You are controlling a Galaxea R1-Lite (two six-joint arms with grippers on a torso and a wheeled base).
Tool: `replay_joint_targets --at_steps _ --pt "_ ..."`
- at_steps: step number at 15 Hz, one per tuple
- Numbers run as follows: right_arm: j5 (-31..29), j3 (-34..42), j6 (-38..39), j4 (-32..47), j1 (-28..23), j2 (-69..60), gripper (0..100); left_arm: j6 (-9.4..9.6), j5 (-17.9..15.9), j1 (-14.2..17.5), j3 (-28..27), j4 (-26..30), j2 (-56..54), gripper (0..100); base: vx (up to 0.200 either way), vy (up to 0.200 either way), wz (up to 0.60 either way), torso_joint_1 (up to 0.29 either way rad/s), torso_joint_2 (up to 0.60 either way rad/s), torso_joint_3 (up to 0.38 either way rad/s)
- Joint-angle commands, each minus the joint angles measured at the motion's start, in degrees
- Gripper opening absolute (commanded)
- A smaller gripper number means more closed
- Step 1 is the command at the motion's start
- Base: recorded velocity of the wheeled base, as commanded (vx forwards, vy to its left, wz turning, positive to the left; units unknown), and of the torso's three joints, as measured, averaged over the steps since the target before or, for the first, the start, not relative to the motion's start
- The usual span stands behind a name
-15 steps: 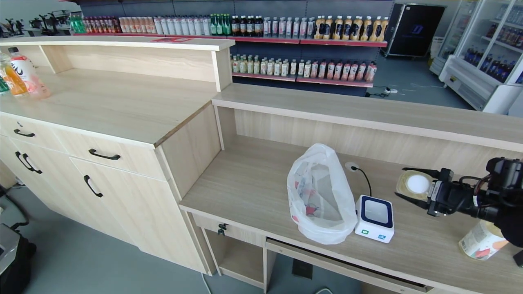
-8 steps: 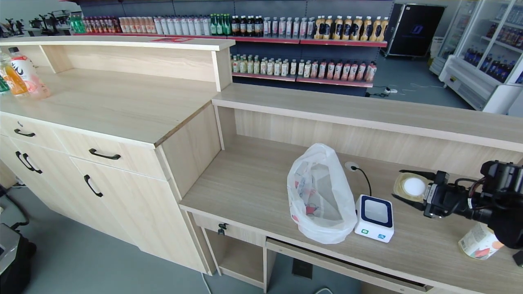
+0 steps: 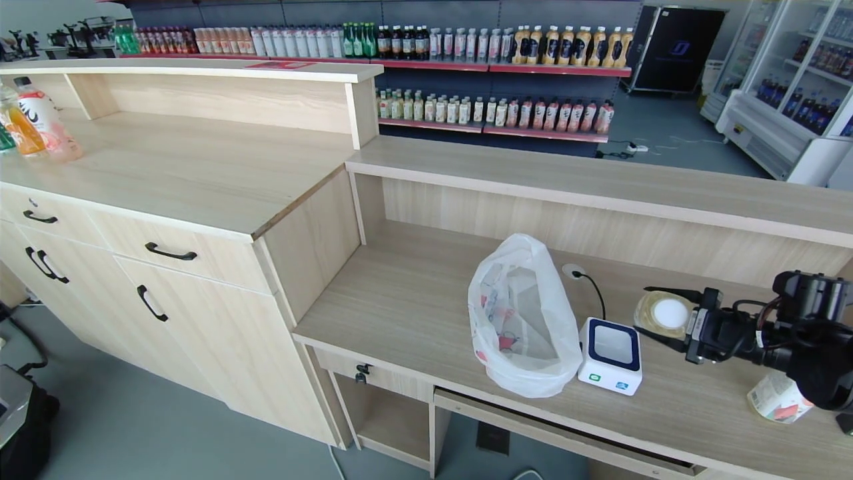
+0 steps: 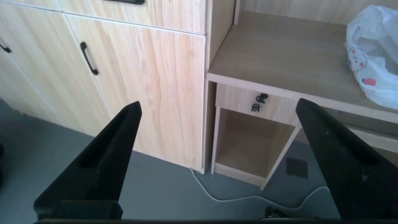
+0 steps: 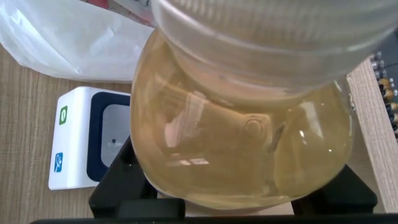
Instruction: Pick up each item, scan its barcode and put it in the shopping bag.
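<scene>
My right gripper (image 3: 658,312) is shut on a clear bottle of pale yellow drink (image 3: 668,313) with a white cap, held upright just above the lower counter (image 3: 413,300). The bottle (image 5: 242,130) hangs right beside the white barcode scanner (image 3: 611,352) with its dark window (image 5: 109,134). A white plastic shopping bag (image 3: 523,320) stands open to the left of the scanner. Another labelled container (image 3: 773,399) stands at the counter's right end, partly behind my right arm. My left gripper (image 4: 217,106) is open above the floor in front of the cabinet.
The scanner's black cable (image 3: 595,287) runs to a hole in the counter. Three drink bottles (image 3: 36,123) stand on the higher counter at far left. The counter's back wall (image 3: 600,227) rises behind the scanner. Drink shelves (image 3: 493,47) line the room behind.
My right gripper has moved down and a little to the left with the bottle, closer to the scanner. The bag and scanner have not moved.
</scene>
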Motion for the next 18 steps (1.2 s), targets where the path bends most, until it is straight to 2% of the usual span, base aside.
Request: replay_joint_targets --at_steps 1,8,18 --pt "0.1 -0.4 0.1 -0.1 0.0 1.1 0 0.02 0.0 0.0 0.0 0.0 0.0 100 0.0 0.0 0.0 0.0 0.0 0.0" --pt "0.1 -3.0 1.4 -0.3 3.3 3.6 0 0.02 0.0 0.0 0.0 0.0 0.0 100 0.0 0.0 0.0 0.0 0.0 0.0" --pt "0.1 -6.0 3.7 -0.3 3.9 5.9 0 0.02 0.0 0.0 0.0 0.0 0.0 100 0.0 0.0 0.0 0.0 0.0 0.0"
